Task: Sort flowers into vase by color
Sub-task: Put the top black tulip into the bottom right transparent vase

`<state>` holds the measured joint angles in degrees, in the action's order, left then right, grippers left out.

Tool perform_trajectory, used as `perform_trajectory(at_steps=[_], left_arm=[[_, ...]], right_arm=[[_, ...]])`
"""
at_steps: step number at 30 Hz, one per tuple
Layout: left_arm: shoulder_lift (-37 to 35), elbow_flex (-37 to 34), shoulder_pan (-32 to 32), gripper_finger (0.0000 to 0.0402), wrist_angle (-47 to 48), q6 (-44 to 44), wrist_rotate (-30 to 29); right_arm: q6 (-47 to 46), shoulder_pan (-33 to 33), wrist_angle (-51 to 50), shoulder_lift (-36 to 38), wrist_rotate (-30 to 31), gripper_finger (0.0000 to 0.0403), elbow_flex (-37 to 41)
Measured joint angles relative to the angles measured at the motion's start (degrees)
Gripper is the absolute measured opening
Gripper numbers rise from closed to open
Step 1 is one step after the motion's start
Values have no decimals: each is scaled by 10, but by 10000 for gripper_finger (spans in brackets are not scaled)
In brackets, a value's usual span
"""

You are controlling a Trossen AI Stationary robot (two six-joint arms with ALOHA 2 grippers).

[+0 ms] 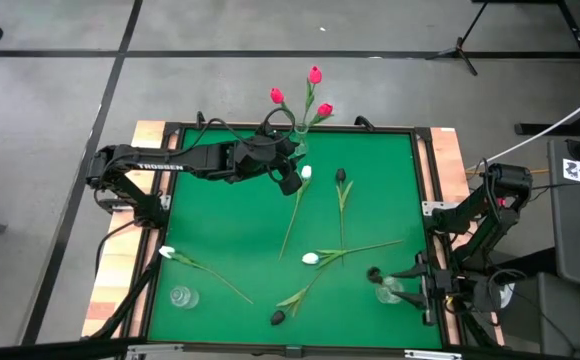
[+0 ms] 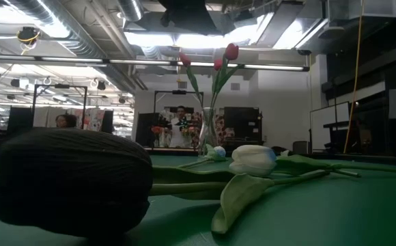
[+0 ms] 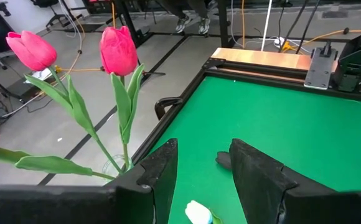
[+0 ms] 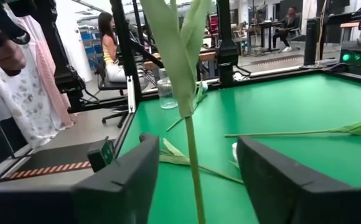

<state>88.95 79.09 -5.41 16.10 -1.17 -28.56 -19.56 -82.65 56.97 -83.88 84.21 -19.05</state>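
So: the tulips are light, thin-stemmed and floppy, with soft heads, and I judge the plastic stems slick. I'd pinch mid-stem, below the leaves, never on the bud.

My left tool (image 1: 292, 183) hangs at upper centre, spread with nothing between its fingers, just beside a white tulip (image 1: 306, 172). My right tool (image 1: 410, 283) is at lower right, fingers spread wide. A green stem (image 4: 193, 155) stands upright between them, touching neither.

Count:
- Pink-red: three, all in the top vase (image 1: 301, 150) at the bench's upper edge.
- White: three, all lying on the bench (image 1: 390, 180). Besides the one by the left tool, there's one at centre (image 1: 310, 258) and one at left (image 1: 167, 253).
- Black: three. One is at upper centre (image 1: 340, 175) and one at the bottom edge (image 1: 278, 317). The third (image 1: 375, 273) is at the lower-right vase (image 1: 390, 292), looks stood in it.
- Vases: three, with the lower-left vase (image 1: 180, 297) empty.
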Motion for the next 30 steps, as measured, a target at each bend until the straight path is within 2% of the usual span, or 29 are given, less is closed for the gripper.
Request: perform_trajectory(at_steps=[6,13,17,22,27,30], left_arm=[[0,0,0,143,0,0,0],[0,0,0,143,0,0,0],[0,0,0,143,0,-3,0],[0,0,0,143,1,-3,0],[0,0,0,144,9,5,0],[0,0,-2,144,20,11,0]], right_arm=[[7,-12,34,1,25,254,0],[33,-26,46,30,33,258,0],[51,35,37,60,35,242,0],[183,139,35,122,79,219,0],[312,189,45,229,77,206,0],[352,232,47,296,72,198,0]])
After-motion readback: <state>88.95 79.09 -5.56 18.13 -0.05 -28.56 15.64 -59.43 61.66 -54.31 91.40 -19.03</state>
